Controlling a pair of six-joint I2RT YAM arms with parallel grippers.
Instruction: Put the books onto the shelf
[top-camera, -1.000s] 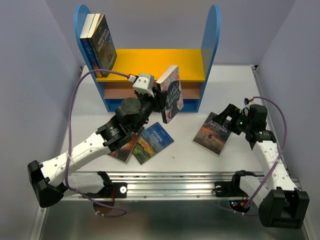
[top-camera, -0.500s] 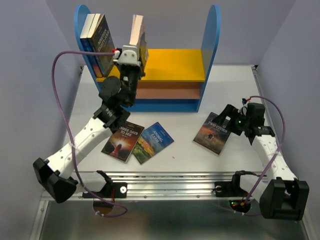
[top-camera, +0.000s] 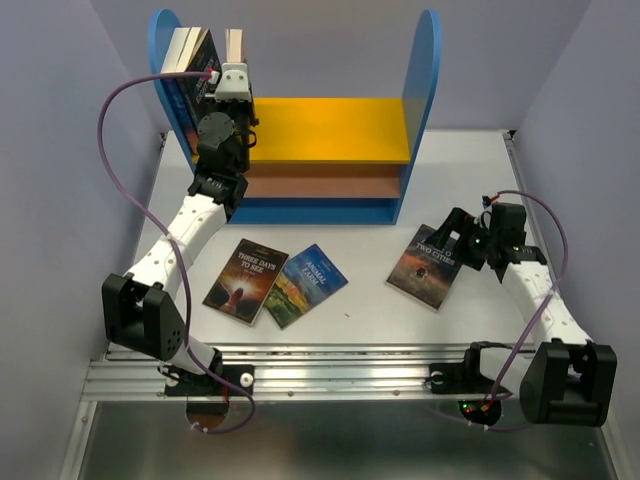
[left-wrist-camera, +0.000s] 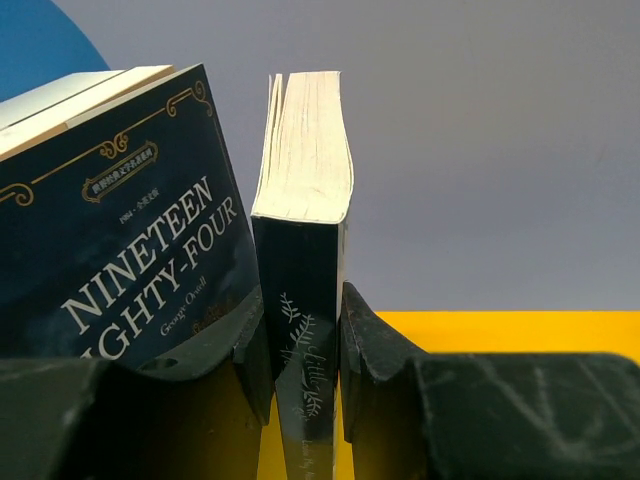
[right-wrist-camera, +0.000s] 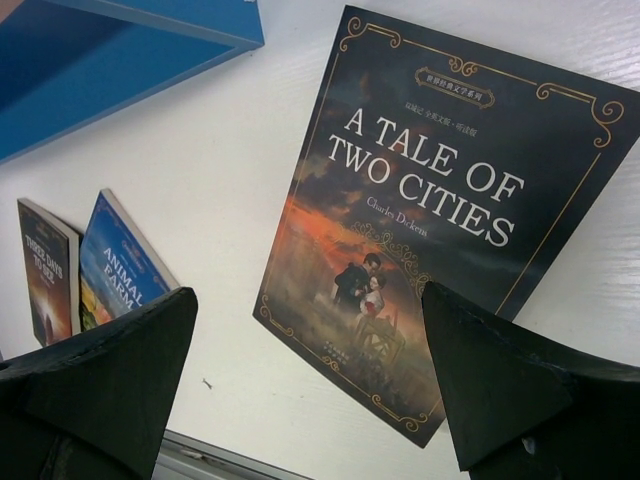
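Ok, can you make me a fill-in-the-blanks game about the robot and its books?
1. The left pincer grips an upright book above the ___ board of the shelf.
2. The right pincer hangs open above the Dickens book, A Tale of Two ___.
3. Counting Animal Farm and Three Days to See, ___ books lie flat on the table.
Missing words: yellow, Cities, three.

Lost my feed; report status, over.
Left gripper shut on dark book, upright at shelf. Right gripper open above flat book. Nothing blocking seen.
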